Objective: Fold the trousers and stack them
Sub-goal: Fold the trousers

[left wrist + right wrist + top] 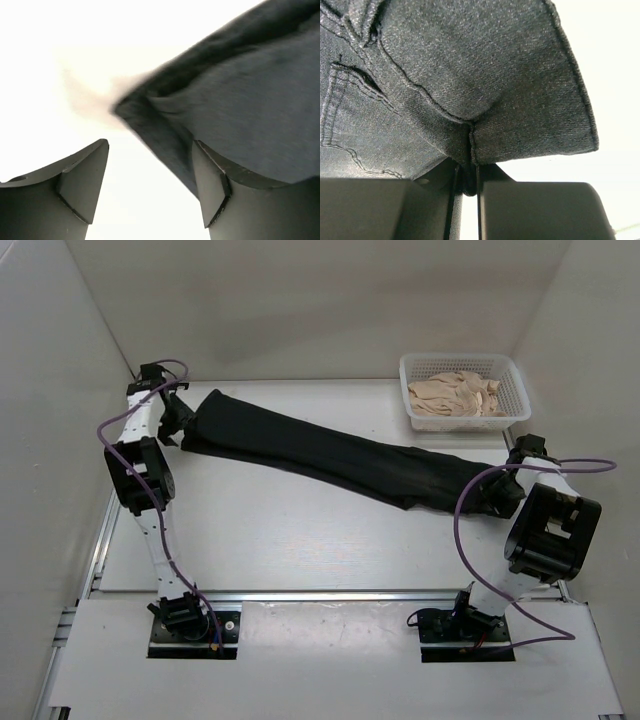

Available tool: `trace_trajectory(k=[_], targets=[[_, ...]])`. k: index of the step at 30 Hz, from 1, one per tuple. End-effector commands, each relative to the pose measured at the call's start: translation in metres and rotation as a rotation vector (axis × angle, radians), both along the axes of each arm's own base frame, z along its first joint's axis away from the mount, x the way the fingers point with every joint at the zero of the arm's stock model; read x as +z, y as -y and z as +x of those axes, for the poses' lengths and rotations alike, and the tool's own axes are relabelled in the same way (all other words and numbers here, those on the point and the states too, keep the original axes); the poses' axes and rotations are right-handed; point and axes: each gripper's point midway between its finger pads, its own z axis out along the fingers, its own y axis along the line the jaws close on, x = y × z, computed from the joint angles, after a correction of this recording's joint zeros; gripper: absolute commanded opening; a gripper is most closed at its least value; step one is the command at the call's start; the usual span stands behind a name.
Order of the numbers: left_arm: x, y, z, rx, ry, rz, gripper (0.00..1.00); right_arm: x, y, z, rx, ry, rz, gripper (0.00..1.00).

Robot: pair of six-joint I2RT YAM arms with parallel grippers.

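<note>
Black soft fabric: the trousers (320, 455) lie as one long band slanting across the tabletop (300, 550), from far left to near right. The legs look laid one on the other.
Right end: waist side. A pocket (350, 85) and seams show in the right wrist view. The right tool (466, 172) is clamped tight on a fold of the cloth, with fabric pinched between its fingers.
Left end: hem side, as I judge it. The left tool (150, 165) has its fingers spread. The cloth edge lies beneath one finger (212, 192) and nothing is pinched.
Lift: the right end looks slightly raised in its wrist view; I can't tell how far from the top view.
Surroundings: a basket (465, 423) of beige cloth (455, 395) sits at the far right, near the right end.
Risk 1: only one end is held. If the right tool pulls into the fold now, the loose left end will drag and the band will skew or bunch.
Risk 2: the left tool could close on the top layer only, or miss the edge, and the legs would then separate mid-fold.
Risk 3: the right grip is a small pinch by a seam, so soft cloth may slip out under tension.
Risk 4: swinging the right end wide could snag the basket.
</note>
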Motion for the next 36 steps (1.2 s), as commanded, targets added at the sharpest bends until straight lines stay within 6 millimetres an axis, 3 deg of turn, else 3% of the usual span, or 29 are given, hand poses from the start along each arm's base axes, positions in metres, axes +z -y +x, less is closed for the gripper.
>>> trace_trajectory(k=[1, 6, 8, 9, 11, 12, 14, 17, 18, 20, 22, 23, 24, 25, 26, 28, 30, 33, 35, 36], targets=[[0.027, -0.019, -0.015, 0.039, 0.02, 0.054, 0.79, 0.019, 0.015, 0.001, -0.009, 0.022, -0.076, 0.11], [0.02, -0.026, -0.026, 0.057, -0.013, 0.068, 0.66, 0.028, 0.014, -0.006, 0.011, 0.033, -0.087, 0.35], [0.017, -0.023, -0.021, 0.039, -0.007, 0.052, 0.74, 0.029, 0.008, -0.01, 0.027, 0.035, -0.069, 0.5], [0.009, -0.02, -0.021, 0.032, -0.022, 0.033, 0.78, 0.028, 0.006, -0.013, 0.038, 0.035, -0.062, 0.53], [0.003, -0.018, -0.013, 0.022, -0.011, 0.014, 0.95, 0.025, 0.001, -0.015, 0.044, 0.031, -0.04, 0.66], [0.003, -0.014, -0.007, 0.0, 0.002, -0.008, 0.96, 0.02, -0.006, -0.02, 0.051, 0.022, -0.009, 0.68], [-0.018, -0.004, -0.002, -0.024, -0.024, -0.047, 0.96, 0.016, -0.01, -0.019, 0.058, 0.034, 0.012, 0.71], [-0.037, 0.005, 0.001, -0.042, -0.045, -0.071, 0.84, 0.007, -0.015, -0.016, 0.058, 0.043, 0.043, 0.71], [-0.037, 0.005, 0.001, -0.043, -0.045, -0.071, 0.78, 0.002, -0.014, -0.015, 0.058, 0.032, 0.047, 0.69], [-0.042, 0.01, 0.001, -0.042, -0.055, -0.077, 0.54, -0.003, -0.013, -0.011, 0.057, 0.023, 0.051, 0.65], [-0.044, 0.01, 0.003, -0.042, -0.055, -0.077, 0.31, -0.006, -0.01, -0.003, 0.057, 0.023, 0.051, 0.49], [-0.045, 0.009, 0.005, -0.042, -0.052, -0.077, 0.11, -0.006, -0.009, 0.0, 0.057, 0.024, 0.051, 0.38], [-0.045, 0.009, 0.005, -0.042, -0.052, -0.077, 0.1, -0.002, -0.007, 0.004, 0.058, 0.037, 0.045, 0.28], [-0.04, 0.01, 0.009, -0.046, -0.036, -0.081, 0.1, 0.007, -0.003, 0.014, 0.059, 0.066, 0.033, 0.08], [-0.023, 0.007, 0.014, -0.042, -0.002, -0.063, 0.1, 0.012, 0.001, 0.02, 0.056, 0.082, 0.015, 0.01], [-0.004, 0.003, 0.015, -0.033, 0.031, -0.034, 0.1, 0.028, 0.007, 0.028, 0.052, 0.109, -0.01, 0.01], [0.025, -0.014, 0.013, 0.027, 0.079, 0.004, 0.1, 0.054, 0.013, 0.039, 0.05, 0.169, -0.045, 0.01], [0.057, -0.031, 0.005, 0.059, 0.131, 0.017, 0.1, 0.078, 0.015, 0.041, 0.039, 0.204, -0.065, 0.01], [0.06, -0.042, -0.009, 0.094, 0.121, 0.012, 0.1, 0.084, 0.014, 0.033, 0.035, 0.196, -0.071, 0.01], [0.07, -0.045, -0.016, 0.103, 0.134, 0.016, 0.1, 0.086, 0.017, 0.03, 0.026, 0.189, -0.094, 0.01]])
